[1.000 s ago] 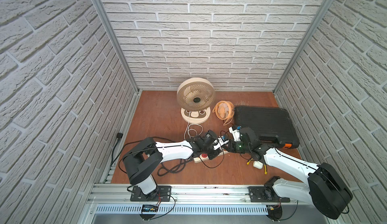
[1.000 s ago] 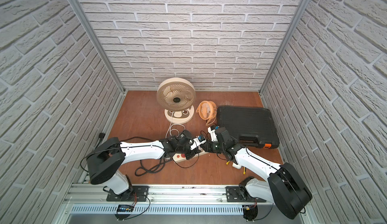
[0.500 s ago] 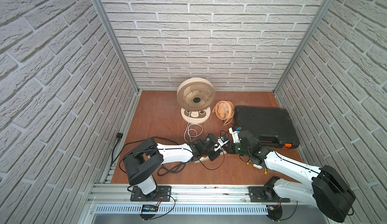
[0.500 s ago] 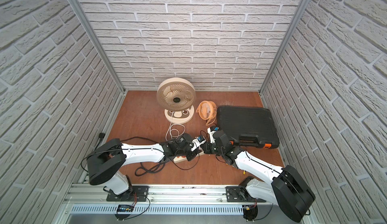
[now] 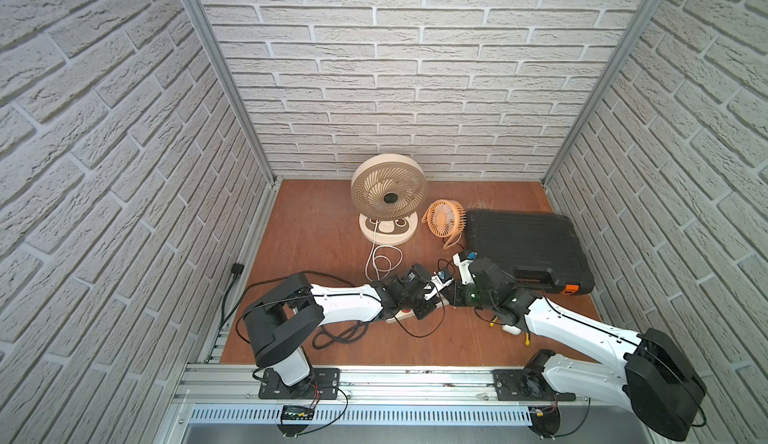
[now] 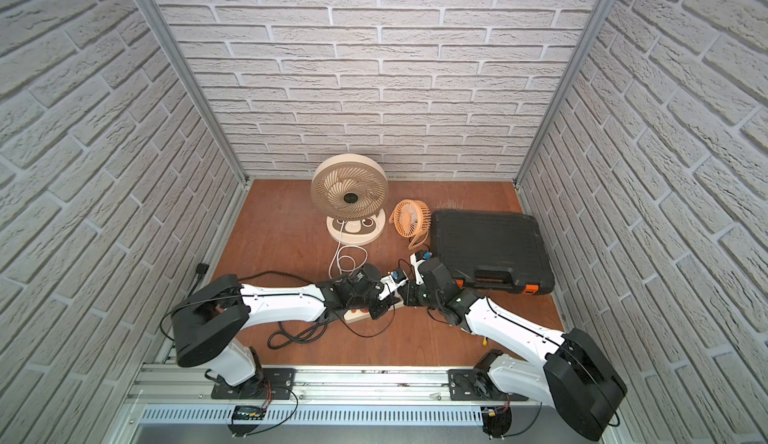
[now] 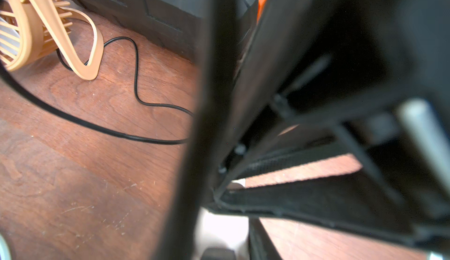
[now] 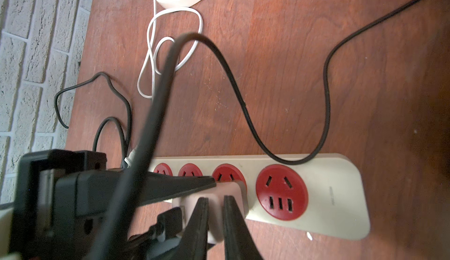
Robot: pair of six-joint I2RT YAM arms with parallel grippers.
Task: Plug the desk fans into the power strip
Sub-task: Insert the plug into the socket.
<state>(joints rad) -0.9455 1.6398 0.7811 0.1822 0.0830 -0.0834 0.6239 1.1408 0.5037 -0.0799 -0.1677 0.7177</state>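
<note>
At the near middle of the tabletop (image 5: 316, 230), in both top views, the left pincer (image 5: 422, 302) and the right pincer (image 5: 451, 296) meet tip to tip over the power strip (image 5: 397, 316), which lies beneath them and shows only as a cream end with a red spot under the left wrist. Beyond the pincers stand the large beige desk fan (image 5: 388, 190) with its coiled white cord (image 5: 380, 261), the small orange fan (image 5: 444, 218) and, on the right pincer's side, the black case (image 5: 528, 250); a thick black cord (image 5: 336, 336) loops below the left arm. In the other top view the same grouping appears, with the left pincer (image 6: 384, 298) and the right pincer (image 6: 405, 294) over the strip (image 6: 357, 315). In the left wrist view, blurred black pincer parts fill most of the frame, and whether the left pincer is spread or pressed together cannot be told; past them lie the orange fan (image 7: 26, 25), a thin black cable (image 7: 136, 76) and the case (image 7: 155, 8). In the right wrist view, the right pincer (image 8: 215, 222) has its nearly closed fingertips at a pale adapter plug (image 8: 216, 198) set against the third red socket of the power strip (image 8: 336, 185); a finger of the left pincer (image 8: 170, 185) reaches in beside that plug, and the last socket (image 8: 281, 191) beyond it is free.
</note>
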